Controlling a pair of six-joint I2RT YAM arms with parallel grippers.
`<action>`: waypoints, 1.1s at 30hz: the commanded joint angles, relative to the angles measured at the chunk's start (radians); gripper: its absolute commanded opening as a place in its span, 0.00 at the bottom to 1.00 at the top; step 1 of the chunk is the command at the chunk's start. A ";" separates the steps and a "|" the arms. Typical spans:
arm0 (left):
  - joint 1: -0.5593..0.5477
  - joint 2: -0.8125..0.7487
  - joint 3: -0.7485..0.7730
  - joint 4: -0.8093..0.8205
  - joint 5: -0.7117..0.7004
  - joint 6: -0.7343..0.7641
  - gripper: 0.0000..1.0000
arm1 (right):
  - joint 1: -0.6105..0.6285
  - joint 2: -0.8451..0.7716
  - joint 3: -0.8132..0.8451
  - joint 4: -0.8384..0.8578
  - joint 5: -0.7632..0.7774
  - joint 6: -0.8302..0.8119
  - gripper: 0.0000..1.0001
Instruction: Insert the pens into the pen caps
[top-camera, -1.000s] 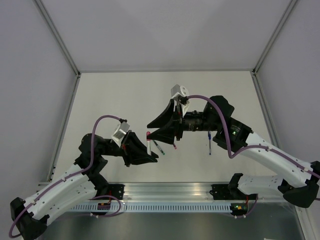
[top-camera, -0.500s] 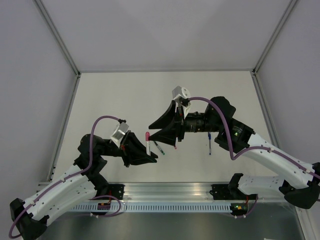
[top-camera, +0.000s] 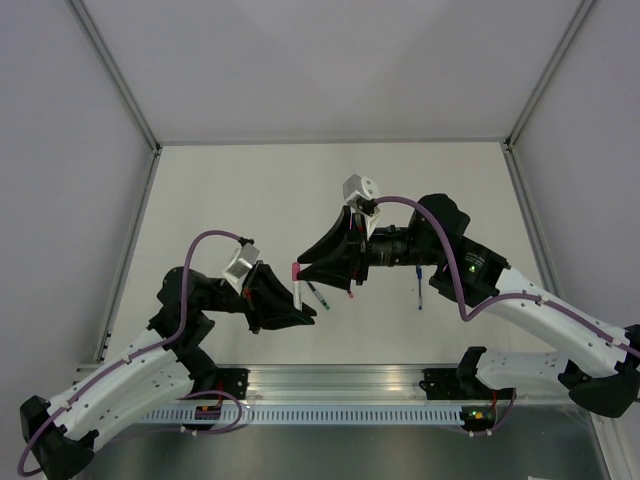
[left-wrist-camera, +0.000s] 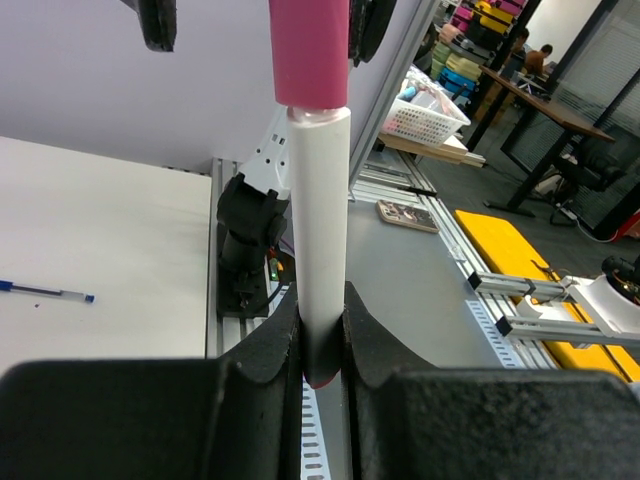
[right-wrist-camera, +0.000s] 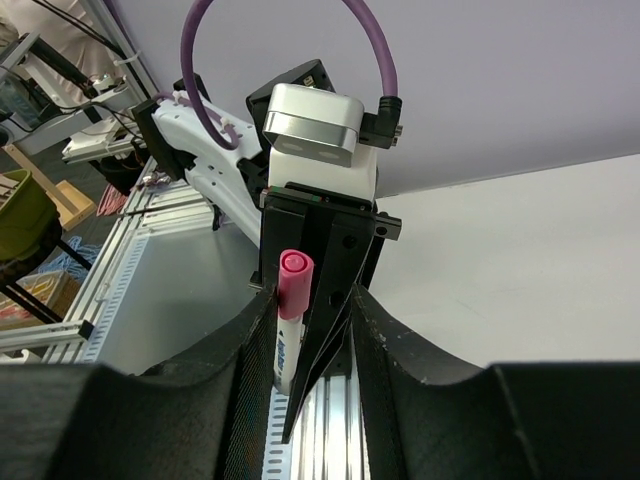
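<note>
Jaws grip white pen (left-wrist-camera: 318, 250) (pink cap (left-wrist-camera: 310, 50))

The right hand (top-camera: 303, 265) has barely moved; its wrist camera (top-camera: 359, 188) sits in about the same place in the top view as a second ago. Its open jaws, earlier just beyond the pink pen cap (top-camera: 295, 268) on the whitish pen (top-camera: 299, 288), now flank that cap.

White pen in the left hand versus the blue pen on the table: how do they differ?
The white pen stands clamped in the left hand; the blue pen lies flat on the table, untouched. The white pen wears a pink cap; the blue pen is too small to tell. The white pen looks thicker than the blue pen. Both are straight.
</note>
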 joint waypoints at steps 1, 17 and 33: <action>-0.001 -0.012 0.012 0.031 0.016 0.013 0.02 | -0.001 -0.015 -0.014 0.001 0.022 -0.023 0.41; -0.001 -0.010 0.006 0.126 0.076 -0.048 0.02 | -0.001 -0.024 -0.034 0.051 -0.115 -0.038 0.35; -0.001 -0.007 0.001 0.118 0.067 -0.041 0.02 | -0.001 0.007 0.061 0.044 -0.081 0.008 0.72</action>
